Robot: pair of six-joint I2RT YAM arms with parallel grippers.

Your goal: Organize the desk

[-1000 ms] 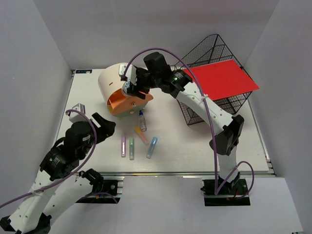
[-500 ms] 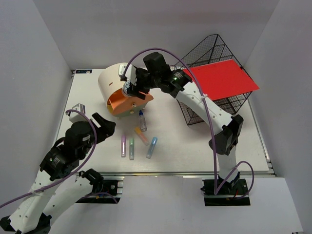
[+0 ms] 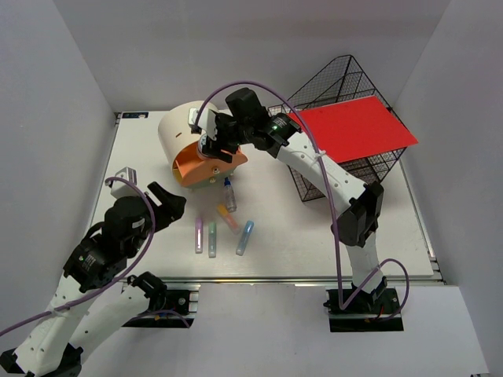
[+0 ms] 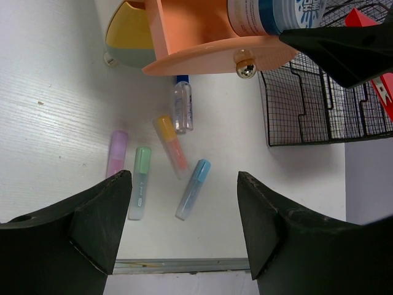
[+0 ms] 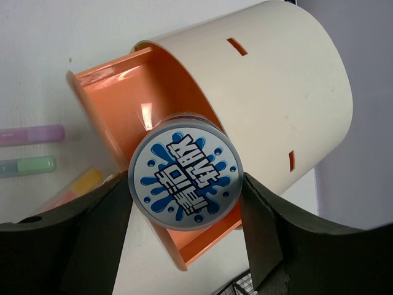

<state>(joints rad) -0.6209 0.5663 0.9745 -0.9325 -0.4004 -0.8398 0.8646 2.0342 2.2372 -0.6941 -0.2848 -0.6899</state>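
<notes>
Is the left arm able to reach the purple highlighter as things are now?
Probably yes. The left gripper hangs open near the purple highlighter, which lies flat on the desk with nothing over it. The right gripper holds a round can at the orange drawer, well clear.

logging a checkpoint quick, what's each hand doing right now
left hand: open, holding nothing
right hand: closed on the blue-labelled tub, over the orange drawer

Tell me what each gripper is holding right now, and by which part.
Right gripper grips the round blue-and-white labelled tub by its sides, over the orange drawer. Left gripper holds nothing.
</notes>
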